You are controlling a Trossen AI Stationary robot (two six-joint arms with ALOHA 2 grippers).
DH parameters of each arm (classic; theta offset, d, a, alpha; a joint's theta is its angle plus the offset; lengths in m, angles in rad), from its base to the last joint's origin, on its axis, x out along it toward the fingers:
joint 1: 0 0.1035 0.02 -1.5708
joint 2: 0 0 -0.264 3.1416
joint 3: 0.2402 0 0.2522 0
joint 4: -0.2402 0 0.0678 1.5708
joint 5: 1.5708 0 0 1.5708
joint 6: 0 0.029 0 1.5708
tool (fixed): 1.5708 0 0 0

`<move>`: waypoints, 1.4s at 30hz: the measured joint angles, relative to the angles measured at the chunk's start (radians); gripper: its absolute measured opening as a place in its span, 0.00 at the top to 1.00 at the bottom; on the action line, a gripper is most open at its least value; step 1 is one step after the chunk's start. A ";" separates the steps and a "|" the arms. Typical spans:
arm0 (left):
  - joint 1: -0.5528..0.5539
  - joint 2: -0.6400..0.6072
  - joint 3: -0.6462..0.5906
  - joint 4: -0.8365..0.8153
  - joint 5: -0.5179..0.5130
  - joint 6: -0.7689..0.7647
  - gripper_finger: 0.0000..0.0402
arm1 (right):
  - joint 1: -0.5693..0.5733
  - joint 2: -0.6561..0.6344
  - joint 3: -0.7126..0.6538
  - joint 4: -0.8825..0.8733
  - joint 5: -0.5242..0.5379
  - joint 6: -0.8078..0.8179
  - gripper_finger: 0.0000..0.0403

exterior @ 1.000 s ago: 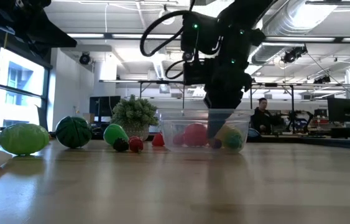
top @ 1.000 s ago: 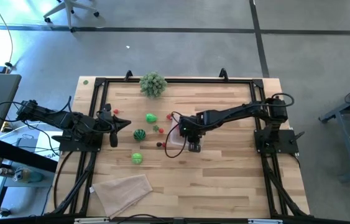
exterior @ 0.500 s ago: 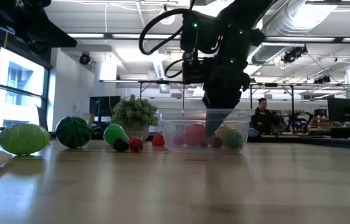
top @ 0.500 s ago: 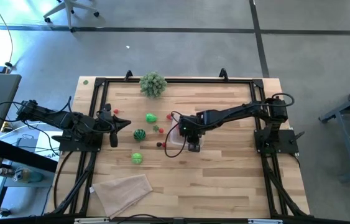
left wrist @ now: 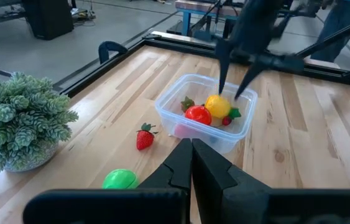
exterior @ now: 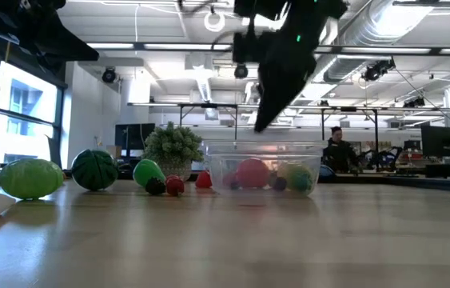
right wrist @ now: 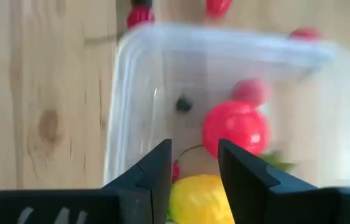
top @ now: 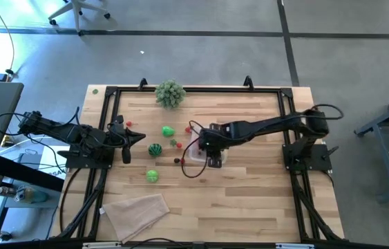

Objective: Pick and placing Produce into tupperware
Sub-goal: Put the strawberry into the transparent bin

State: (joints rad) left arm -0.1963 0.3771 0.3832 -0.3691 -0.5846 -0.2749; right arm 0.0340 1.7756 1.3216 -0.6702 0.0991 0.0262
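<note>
Several pieces of produce already lie inside the tupperware [left wrist: 207, 119]: a red ball [left wrist: 198, 115], a yellow piece [left wrist: 217, 106] and a few small ones, so the container is partly filled. The right end effector [left wrist: 235, 64] hangs just above the open top of the tupperware, with its two fingers [left wrist: 221, 65] apart and nothing between them. I judge it has let a piece drop and stands clear so that it does not disturb what lies inside.

The tupperware stands near the middle of the counter [top: 249, 200]. More produce waits beside it, toward the left arm: a strawberry [left wrist: 144, 137], a bright green piece [left wrist: 119, 179], a dark striped green ball [top: 155, 149] and a light green ball [top: 152, 176]. These lie apart from each other, which should make each one easy to grasp alone.

The left end effector [left wrist: 191, 163] waits at the left edge of the counter, fully closed and holding nothing. The bushy plant [top: 170, 93] stands at the far edge, and a folded cloth [top: 137, 211] lies at the near edge.
</note>
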 joint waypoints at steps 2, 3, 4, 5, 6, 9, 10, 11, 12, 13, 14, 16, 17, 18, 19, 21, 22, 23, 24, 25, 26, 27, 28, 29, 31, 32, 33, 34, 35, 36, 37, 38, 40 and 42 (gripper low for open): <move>0.000 0.000 0.000 0.000 0.000 0.000 1.00 | 0.032 -0.050 0.001 0.000 0.067 0.002 0.70; 0.000 0.000 0.000 0.000 0.000 0.000 1.00 | 0.048 -0.075 0.001 0.000 0.104 0.007 0.70; 0.000 0.000 0.000 0.000 0.000 0.000 1.00 | 0.066 -0.101 0.000 -0.002 0.143 0.019 0.70; 0.000 0.000 0.000 0.000 0.000 0.000 1.00 | 0.085 -0.128 -0.004 -0.002 0.181 0.028 0.70; 0.000 0.000 0.000 0.000 0.000 0.000 1.00 | 0.103 -0.156 -0.010 0.000 0.220 0.037 0.70; 0.000 0.000 0.000 0.000 0.000 0.000 1.00 | 0.155 -0.240 -0.045 0.005 0.301 0.073 0.70; 0.000 0.000 0.000 0.000 0.000 0.000 1.00 | 0.172 -0.268 -0.063 0.005 0.322 0.092 0.70; 0.000 0.000 0.000 0.000 0.000 0.000 1.00 | 0.186 -0.297 -0.081 0.008 0.341 0.109 0.70; 0.000 0.000 0.000 0.000 0.000 0.000 1.00 | 0.202 -0.329 -0.106 0.019 0.360 0.123 0.70; 0.000 0.000 0.000 -0.001 0.000 0.000 1.00 | 0.217 -0.360 -0.136 0.035 0.380 0.136 0.70; 0.000 0.000 0.000 0.000 0.000 0.000 1.00 | 0.229 -0.392 -0.171 0.056 0.398 0.149 0.70; 0.000 0.000 0.000 -0.001 0.000 0.000 1.00 | 0.250 -0.460 -0.258 0.107 0.418 0.174 0.70; 0.000 0.000 0.000 0.000 0.000 0.000 1.00 | 0.255 -0.499 -0.311 0.149 0.416 0.187 0.70; 0.000 0.000 0.000 0.000 0.000 0.000 1.00 | 0.258 -0.537 -0.368 0.191 0.413 0.203 0.70; 0.000 0.000 0.000 -0.001 0.000 0.000 1.00 | 0.257 -0.574 -0.424 0.238 0.401 0.211 0.70; 0.000 0.000 0.000 0.000 0.000 0.000 1.00 | 0.253 -0.652 -0.547 0.339 0.386 0.221 0.70; 0.000 0.000 0.000 0.000 0.000 0.000 1.00 | 0.247 -0.686 -0.603 0.386 0.376 0.219 0.70; 0.000 0.000 0.000 0.000 0.000 0.000 1.00 | 0.238 -0.724 -0.657 0.432 0.363 0.208 0.70; 0.000 0.000 0.000 -0.001 0.000 0.000 1.00 | 0.227 -0.758 -0.703 0.472 0.349 0.200 0.70; 0.000 0.000 0.000 0.000 0.000 0.000 1.00 | 0.212 -0.793 -0.743 0.505 0.337 0.186 0.70; 0.000 0.000 0.000 0.000 0.000 0.000 1.00 | 0.195 -0.825 -0.777 0.526 0.325 0.171 0.70; 0.000 0.000 0.000 0.000 0.000 0.000 1.00 | 0.175 -0.853 -0.801 0.532 0.311 0.145 0.70; 0.000 0.000 0.000 0.000 0.000 0.000 1.00 | 0.153 -0.878 -0.820 0.530 0.303 0.122 0.70; 0.000 0.000 0.000 0.000 0.000 0.000 1.00 | 0.130 -0.900 -0.834 0.529 0.295 0.090 0.70; 0.000 0.000 0.000 0.000 0.000 0.000 1.00 | 0.084 -0.931 -0.853 0.532 0.263 0.016 0.70; 0.000 0.000 0.000 0.000 0.000 0.000 1.00 | 0.059 -0.938 -0.858 0.541 0.237 -0.020 0.70; 0.000 0.000 0.000 0.000 0.000 0.000 1.00 | 0.035 -0.941 -0.860 0.563 0.199 -0.047 0.70; 0.000 0.000 0.000 0.000 0.000 0.000 1.00 | 0.010 -0.942 -0.860 0.586 0.151 -0.068 0.70; 0.000 0.000 0.000 0.000 0.000 0.000 1.00 | -0.016 -0.942 -0.855 0.599 0.103 -0.084 0.70; 0.000 0.000 0.000 0.000 0.000 0.000 1.00 | -0.039 -0.941 -0.844 0.602 0.058 -0.093 0.70; 0.000 0.000 0.000 0.000 0.000 0.000 1.00 | -0.064 -0.942 -0.831 0.606 0.014 -0.100 0.70; 0.000 0.000 0.000 0.000 0.000 0.000 1.00 | -0.086 -0.942 -0.817 0.608 -0.019 -0.113 0.70; 0.000 0.000 0.000 0.000 0.000 0.000 1.00 | -0.122 -0.942 -0.792 0.608 -0.081 -0.139 0.70; 0.000 0.000 0.000 0.000 0.000 0.000 1.00 | -0.151 -0.942 -0.774 0.595 -0.126 -0.164 0.70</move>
State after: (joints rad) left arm -0.1966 0.3767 0.3832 -0.3695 -0.5842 -0.2749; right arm -0.1173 0.8339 0.5473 -0.0747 -0.0272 -0.1378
